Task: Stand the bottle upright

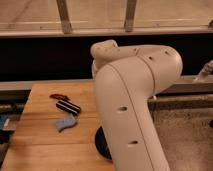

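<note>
The white bottle does not show in the camera view; it is either hidden behind my arm or out of view. My white arm fills the middle of the view, rising from the lower centre and bending over the right part of the wooden table. My gripper is not in view; only the arm's links show, with a dark round object on the table partly hidden below them.
A black bar with white stripes lies on the table's left part. A small red object lies just behind it and a flat blue piece in front. A dark wall and a metal rail run behind the table. Speckled floor lies to the right.
</note>
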`<act>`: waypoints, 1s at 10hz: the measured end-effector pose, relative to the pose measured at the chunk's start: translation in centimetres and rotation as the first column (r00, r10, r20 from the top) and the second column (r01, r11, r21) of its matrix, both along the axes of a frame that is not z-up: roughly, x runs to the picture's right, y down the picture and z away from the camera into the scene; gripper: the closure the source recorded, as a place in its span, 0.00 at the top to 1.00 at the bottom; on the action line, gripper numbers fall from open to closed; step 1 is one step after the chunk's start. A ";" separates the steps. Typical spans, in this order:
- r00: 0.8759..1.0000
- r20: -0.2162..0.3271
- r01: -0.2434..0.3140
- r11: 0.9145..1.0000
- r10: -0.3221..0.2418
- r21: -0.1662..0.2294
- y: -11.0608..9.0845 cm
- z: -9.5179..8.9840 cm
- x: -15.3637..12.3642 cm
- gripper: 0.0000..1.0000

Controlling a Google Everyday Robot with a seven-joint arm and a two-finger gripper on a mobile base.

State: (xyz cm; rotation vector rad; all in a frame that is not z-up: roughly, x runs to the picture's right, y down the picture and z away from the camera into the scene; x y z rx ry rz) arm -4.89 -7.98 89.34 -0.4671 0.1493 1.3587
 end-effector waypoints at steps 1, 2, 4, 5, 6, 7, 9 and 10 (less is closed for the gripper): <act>1.000 -0.011 0.022 1.000 -0.022 0.007 -1.1 0.2 -0.8 0.00; 0.999 -0.019 0.040 0.999 -0.040 0.010 -1.7 0.3 -1.5 0.00; 0.997 -0.042 0.067 0.998 -0.067 0.009 -3.1 1.0 -2.7 0.00; 0.996 -0.048 0.072 0.997 -0.072 0.006 -3.3 1.1 -2.6 0.00; 0.996 -0.051 0.075 0.997 -0.075 0.002 -3.4 1.3 -2.5 0.00; 0.996 -0.051 0.073 0.997 -0.074 -0.003 -3.3 1.6 -2.3 0.00; 0.997 -0.045 0.058 0.998 -0.059 -0.012 -2.8 2.1 -1.5 0.00; 0.999 -0.036 0.040 0.999 -0.041 -0.020 -2.4 2.6 -0.7 0.00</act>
